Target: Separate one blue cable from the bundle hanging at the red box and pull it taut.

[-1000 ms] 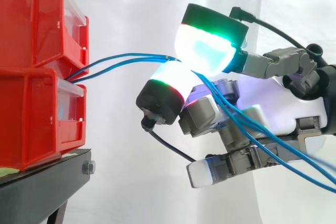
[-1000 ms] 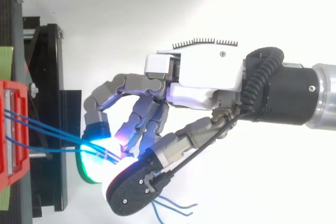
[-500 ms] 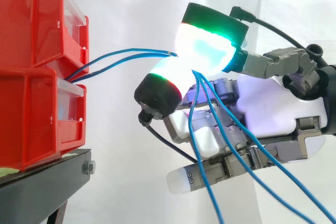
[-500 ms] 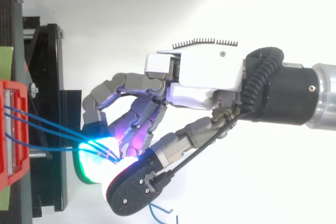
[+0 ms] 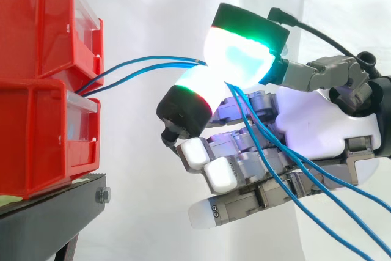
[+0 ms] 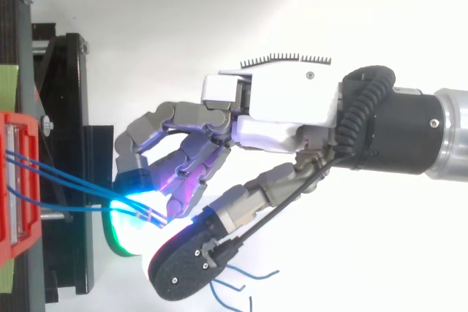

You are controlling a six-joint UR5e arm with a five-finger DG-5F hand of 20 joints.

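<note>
Several blue cables [image 5: 171,61] run out from between the stacked red bins [image 5: 43,90] and rise to my hand [image 5: 317,126]. The hand is shut on them: a green-white glowing pad [image 5: 241,56] above and a second pad [image 5: 192,93] below pinch the strands together. Beyond the pinch the cables trail down to the right across the palm. In the top view the strands [image 6: 73,184] leave the red box [image 6: 18,180] and meet at the pinch under the hand [image 6: 278,107]. Their loose ends [image 6: 234,286] curl below it. The spans between bins and pinch arch slightly upward.
The bins stand on a black stand [image 5: 55,212] at the left, with its frame [image 6: 69,144] seen from above. A white curtain hangs behind. Open air lies between the bins and the hand.
The lower fingers have uncurled and now reach toward the bins under the pinch. The trailing cables swung down, then back to the right. The pinch has stayed in place.
</note>
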